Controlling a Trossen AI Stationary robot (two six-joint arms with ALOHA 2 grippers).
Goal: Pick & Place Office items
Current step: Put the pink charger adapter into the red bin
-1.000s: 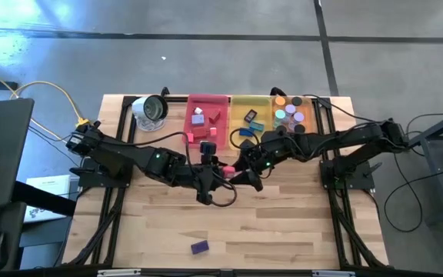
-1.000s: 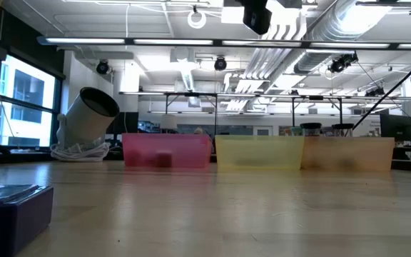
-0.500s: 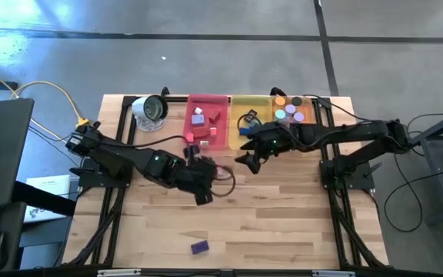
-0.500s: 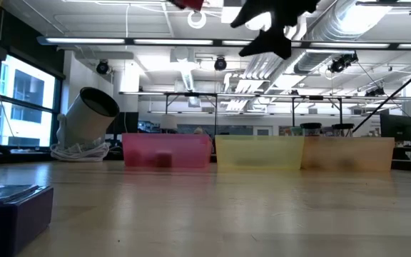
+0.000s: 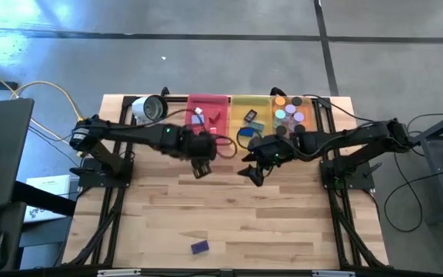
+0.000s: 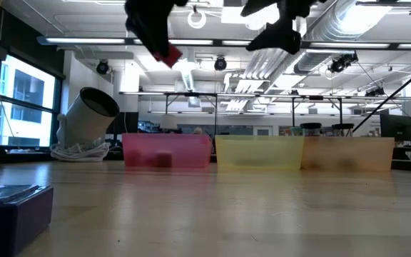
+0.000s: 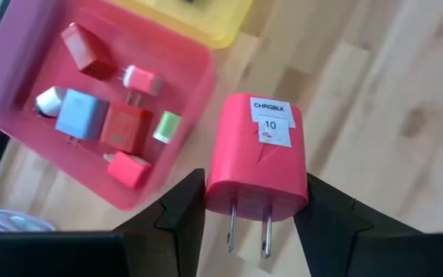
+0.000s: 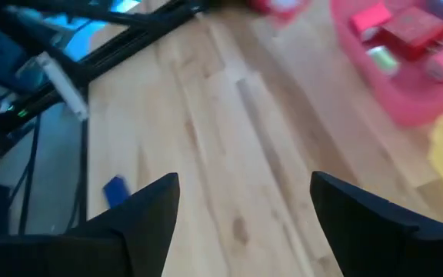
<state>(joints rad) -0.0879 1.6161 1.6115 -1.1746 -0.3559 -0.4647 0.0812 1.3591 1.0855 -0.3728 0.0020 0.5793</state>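
Holding a pink two-pronged plug-in charger block with a white label (image 7: 257,158), your left gripper (image 7: 254,223) was clamped on the block's two flanks, partly closed. The block's long axis ran straight out from the jaws, with the prongs pointing back toward the wrist. In the high view the left gripper (image 5: 201,148) hovered above the table, just beside the near edge of the translucent pink tray (image 5: 190,103). In the left wrist view that tray (image 7: 193,100) lay a short way ahead and off to one side of the block, already holding several small red, pink, blue and green chargers. Judged from this, you needed only a short forward carry before release.

Your right gripper (image 8: 244,223) stood wide open and empty, hanging near the translucent yellow tray (image 5: 234,101). A small purple block (image 5: 199,247) lay well apart from both arms, near the table's front edge.
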